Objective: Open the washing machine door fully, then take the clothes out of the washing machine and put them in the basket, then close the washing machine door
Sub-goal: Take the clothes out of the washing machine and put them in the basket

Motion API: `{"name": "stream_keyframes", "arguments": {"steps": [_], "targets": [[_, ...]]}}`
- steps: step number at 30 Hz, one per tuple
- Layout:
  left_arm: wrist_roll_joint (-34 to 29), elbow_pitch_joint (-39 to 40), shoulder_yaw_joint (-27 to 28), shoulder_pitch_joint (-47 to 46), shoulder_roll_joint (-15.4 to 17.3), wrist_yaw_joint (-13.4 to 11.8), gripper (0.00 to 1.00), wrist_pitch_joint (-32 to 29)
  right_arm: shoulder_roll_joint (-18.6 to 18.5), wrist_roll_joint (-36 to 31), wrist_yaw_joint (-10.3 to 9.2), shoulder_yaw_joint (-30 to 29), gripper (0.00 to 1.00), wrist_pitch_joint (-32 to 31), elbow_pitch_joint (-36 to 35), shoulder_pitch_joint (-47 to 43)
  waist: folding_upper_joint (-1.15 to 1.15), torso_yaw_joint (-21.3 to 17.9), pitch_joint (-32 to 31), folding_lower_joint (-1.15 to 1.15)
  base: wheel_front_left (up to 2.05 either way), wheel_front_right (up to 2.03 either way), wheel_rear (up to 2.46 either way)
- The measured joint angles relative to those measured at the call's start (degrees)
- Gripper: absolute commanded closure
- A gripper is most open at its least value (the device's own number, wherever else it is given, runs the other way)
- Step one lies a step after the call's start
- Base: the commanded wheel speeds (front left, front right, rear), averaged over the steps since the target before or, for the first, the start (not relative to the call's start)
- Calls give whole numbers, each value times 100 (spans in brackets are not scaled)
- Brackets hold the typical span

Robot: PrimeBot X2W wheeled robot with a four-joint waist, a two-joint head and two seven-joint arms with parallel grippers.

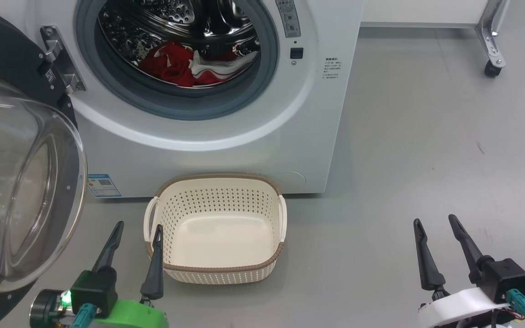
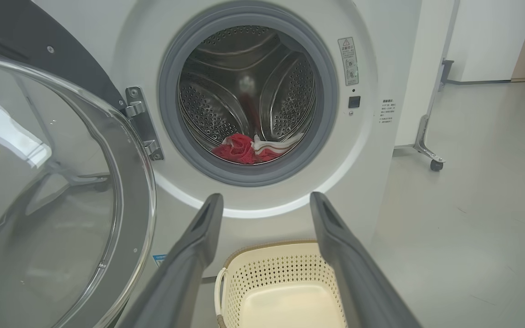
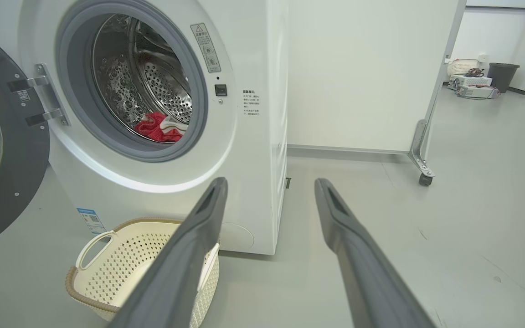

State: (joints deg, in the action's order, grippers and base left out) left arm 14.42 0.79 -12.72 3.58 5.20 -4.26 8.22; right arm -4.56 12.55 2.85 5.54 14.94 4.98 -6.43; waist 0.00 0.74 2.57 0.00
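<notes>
While the left hand (image 1: 138,225) and right hand (image 1: 434,219) gape empty, the basket (image 1: 219,176) sits on grey floor (image 1: 404,159).

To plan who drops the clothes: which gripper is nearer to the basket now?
Left. The left gripper sits close by the basket, at its left side, one finger in front of its rim. The right gripper is well off to the basket's right, apart from it.

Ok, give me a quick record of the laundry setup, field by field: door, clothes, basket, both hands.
door: wide open, at the left
clothes: red and white, low in the drum
basket: empty, on the floor before the washing machine
left hand: open, empty, by the basket's left side
right hand: open, empty, well right of the basket
</notes>
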Motion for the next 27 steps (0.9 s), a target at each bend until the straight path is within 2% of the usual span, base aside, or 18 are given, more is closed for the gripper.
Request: {"name": "stream_keyframes", "arguments": {"steps": [14,27], "targets": [[-33,-15,22,0,-4,-49,0,-9,0,2,1,7,0,0,2,0,0,-2,-2,0,108,-108,0],[-33,-25,31,0,-8,-58,0,-18,-1,14,1,7,0,0,3,0,0,14,10,0,57,-57,0]]}}
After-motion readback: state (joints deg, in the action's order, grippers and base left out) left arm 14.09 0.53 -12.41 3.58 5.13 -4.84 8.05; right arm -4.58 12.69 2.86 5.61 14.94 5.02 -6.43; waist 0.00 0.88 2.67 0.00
